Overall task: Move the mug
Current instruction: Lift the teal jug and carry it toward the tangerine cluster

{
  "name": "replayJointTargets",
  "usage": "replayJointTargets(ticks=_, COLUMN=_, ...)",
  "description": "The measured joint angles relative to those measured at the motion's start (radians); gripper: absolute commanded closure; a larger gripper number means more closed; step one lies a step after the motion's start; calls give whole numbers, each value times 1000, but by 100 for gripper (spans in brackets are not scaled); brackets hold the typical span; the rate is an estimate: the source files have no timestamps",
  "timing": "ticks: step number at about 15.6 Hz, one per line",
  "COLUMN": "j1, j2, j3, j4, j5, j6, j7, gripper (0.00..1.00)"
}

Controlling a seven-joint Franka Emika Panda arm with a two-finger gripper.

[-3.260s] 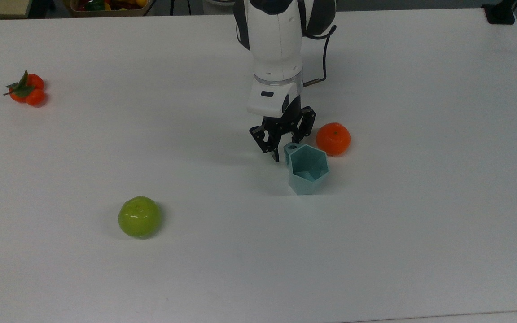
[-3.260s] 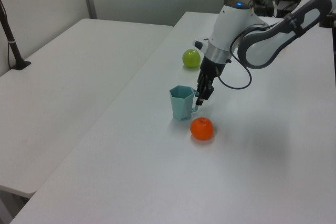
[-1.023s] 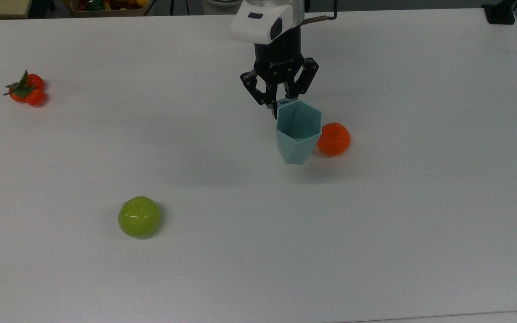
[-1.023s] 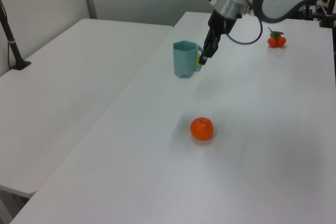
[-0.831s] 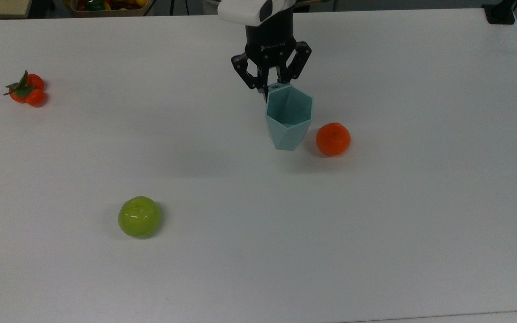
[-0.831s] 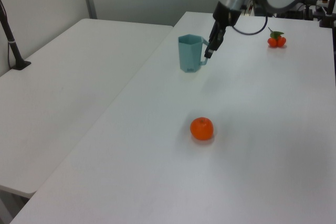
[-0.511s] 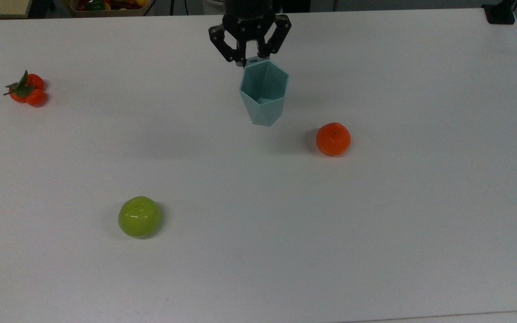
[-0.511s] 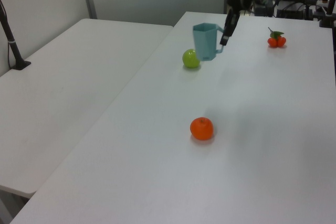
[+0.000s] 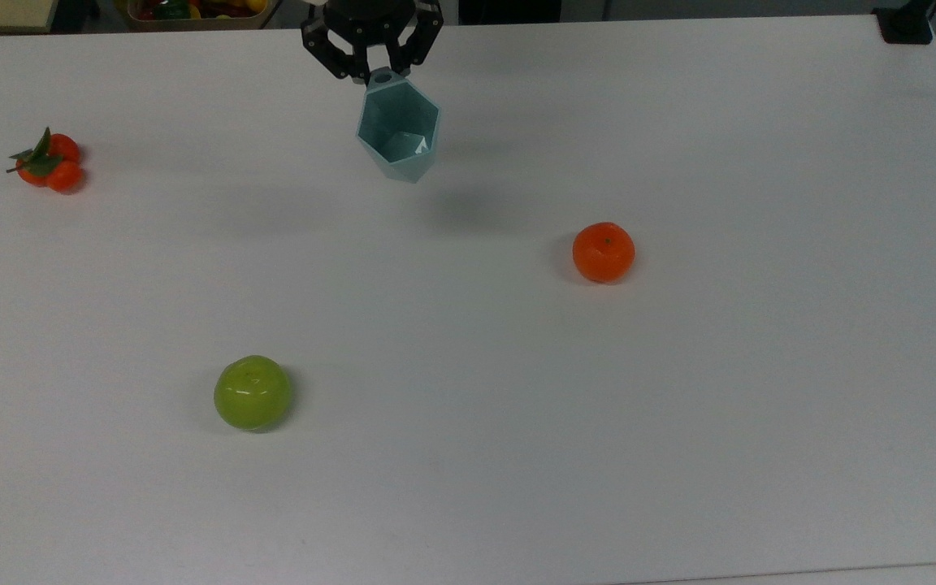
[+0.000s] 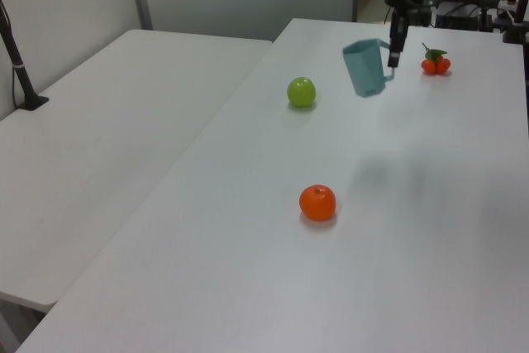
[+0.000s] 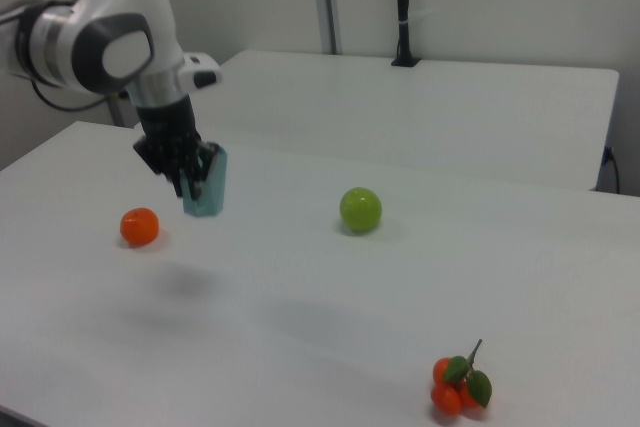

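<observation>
Nearest in the top view lies a green apple (image 9: 253,392) on the white counter (image 9: 679,406), and farther back toward the top view's right sits an orange (image 9: 604,252). Beyond these the mug (image 9: 397,130) hangs tilted in the air above the counter, its shadow on the surface below; the gripper (image 9: 372,73) has its jaws clenched on the mug's small ring handle. A cluster of small tangerines with leaves (image 9: 47,160) rests at the top view's far left.

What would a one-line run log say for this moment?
gripper: shut on pale teal faceted mug | mug: airborne, tilted | white table: orange, green apple untouched
</observation>
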Motion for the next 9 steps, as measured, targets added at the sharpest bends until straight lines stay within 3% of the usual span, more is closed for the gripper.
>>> replayJointTargets(ticks=5, j1=-50, j2=-1, j3=-3, j4=-109, j5=0, j6=0, j7=-55, gripper=100)
replayJointTargets(ticks=9, j1=-62, j2=-12, j3=-41, j4=-206, j5=-1, j6=58, j7=-111, gripper=100)
